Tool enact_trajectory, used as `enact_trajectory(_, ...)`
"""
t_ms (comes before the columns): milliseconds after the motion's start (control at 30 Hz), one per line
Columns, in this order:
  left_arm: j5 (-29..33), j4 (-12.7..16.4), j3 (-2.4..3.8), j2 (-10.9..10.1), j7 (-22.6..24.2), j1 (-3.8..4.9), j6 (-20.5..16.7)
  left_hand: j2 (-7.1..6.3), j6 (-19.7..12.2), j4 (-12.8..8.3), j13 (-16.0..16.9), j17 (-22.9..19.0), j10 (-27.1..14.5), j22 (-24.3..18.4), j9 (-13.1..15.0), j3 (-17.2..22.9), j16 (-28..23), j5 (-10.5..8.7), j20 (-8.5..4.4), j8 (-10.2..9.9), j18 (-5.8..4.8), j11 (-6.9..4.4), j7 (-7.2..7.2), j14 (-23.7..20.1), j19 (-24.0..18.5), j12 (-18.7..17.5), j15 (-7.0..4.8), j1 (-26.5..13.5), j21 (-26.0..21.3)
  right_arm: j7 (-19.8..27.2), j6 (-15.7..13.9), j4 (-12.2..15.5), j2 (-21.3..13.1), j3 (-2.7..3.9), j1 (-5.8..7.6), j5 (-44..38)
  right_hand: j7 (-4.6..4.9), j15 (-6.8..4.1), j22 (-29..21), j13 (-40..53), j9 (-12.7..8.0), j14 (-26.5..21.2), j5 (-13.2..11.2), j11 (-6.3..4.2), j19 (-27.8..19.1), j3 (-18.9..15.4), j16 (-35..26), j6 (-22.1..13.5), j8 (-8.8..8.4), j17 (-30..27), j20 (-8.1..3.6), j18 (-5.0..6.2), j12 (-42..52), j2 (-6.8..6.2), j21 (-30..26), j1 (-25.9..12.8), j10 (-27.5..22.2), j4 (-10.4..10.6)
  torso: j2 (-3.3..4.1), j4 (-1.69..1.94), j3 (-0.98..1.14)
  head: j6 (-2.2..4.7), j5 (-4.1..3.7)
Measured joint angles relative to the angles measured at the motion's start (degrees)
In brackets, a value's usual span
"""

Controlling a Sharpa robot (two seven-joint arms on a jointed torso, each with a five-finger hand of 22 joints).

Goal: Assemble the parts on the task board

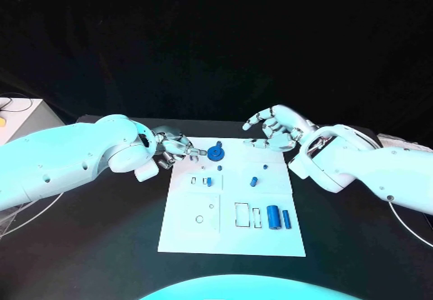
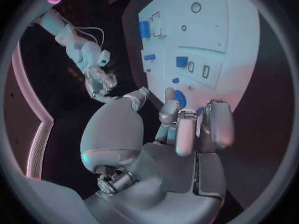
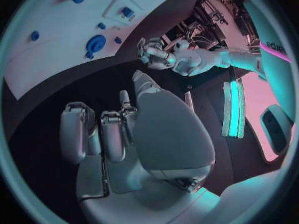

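The white task board (image 1: pixel 230 231) lies in the middle of the black table. A round blue part (image 1: pixel 216 152) stands near its far edge, with small blue pieces (image 1: pixel 254 182) in front of it and two blue cylinders (image 1: pixel 279 219) at the near right. My left hand (image 1: pixel 176 149) hovers at the board's far left corner. Its fingers (image 2: pixel 169 97) reach to just beside the round blue part (image 2: pixel 181 98), with nothing between them. My right hand (image 1: pixel 275 128) hangs over the far right corner, fingers loosely bent and holding nothing.
A pale box (image 1: pixel 16 115) with a cable stands at the table's left edge. Bare black table surrounds the board on the near, left and right sides. Rectangular slots (image 1: pixel 242 214) and round holes (image 1: pixel 199 219) mark the board's near half.
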Motion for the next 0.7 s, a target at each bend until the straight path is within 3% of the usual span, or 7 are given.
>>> enact_trajectory(133,-4.0,-1.2,-1.12,2.5,-5.0,0.76,3.8,0.00,-0.4,0.7,-0.8,0.0,-0.4,-0.6,0.6,-0.4,0.0,0.00,-0.17,0.1,0.00,0.27,0.20,0.0,-0.2,-0.3,0.00,0.0,0.0,1.1,0.5,-3.1,0.0,0.14,0.88,5.8,0.00,0.00,0.0,0.0,0.0,0.0,0.1,0.00,0.0,0.0,0.0,0.0,0.00,0.0,0.00,0.00,-0.1,0.00,-0.1,0.0,0.0,0.0,-0.38,0.14,0.12,-0.48,-0.03)
enact_trajectory(267,-6.8,-2.4,-1.75,4.9,-7.7,1.39,6.0,0.13,-0.9,1.6,-0.9,0.0,-0.8,-0.7,1.3,-1.3,-0.3,0.00,-0.17,0.6,0.00,0.27,0.09,0.0,-0.2,-0.5,0.00,-0.3,0.0,1.5,0.8,-5.2,0.4,0.20,1.33,9.6,0.18,0.00,0.0,0.0,0.0,0.0,0.2,0.03,0.0,0.2,0.0,-0.3,0.00,0.0,0.00,-0.01,-0.3,-0.01,-0.7,0.0,0.0,0.2,-0.62,0.25,0.24,-0.95,0.03)
enact_trajectory(467,-9.6,-4.5,-2.84,7.8,-9.7,2.27,8.3,0.53,-1.1,2.6,-1.2,0.0,-1.2,-0.6,2.6,-2.3,-0.3,0.00,0.04,1.6,0.00,0.28,0.30,0.0,-0.4,-0.8,0.01,-1.1,0.0,1.6,1.2,-6.8,1.0,0.20,1.56,12.4,0.23,0.00,0.0,0.0,0.0,0.0,0.2,0.07,0.0,0.4,0.0,-0.7,0.00,0.0,0.00,-0.01,-0.5,-0.47,-1.2,-0.5,-0.3,0.4,-0.75,0.34,0.43,-1.47,0.16)
enact_trajectory(700,-11.0,-6.0,-3.56,10.4,-10.8,2.68,9.5,0.75,-1.3,2.6,-2.1,0.0,-1.9,-0.6,3.1,-2.3,-0.3,0.00,0.04,1.7,0.00,0.09,0.10,0.0,-0.4,-1.4,0.01,-1.4,0.0,1.3,1.3,-8.2,1.5,0.24,1.74,13.8,0.25,0.00,0.0,0.0,-0.1,0.0,0.2,0.11,0.0,0.4,0.0,-0.7,0.00,0.0,0.00,-0.01,-0.7,-0.46,-1.2,-0.5,-0.5,0.4,-0.73,0.29,0.44,-1.84,0.28)
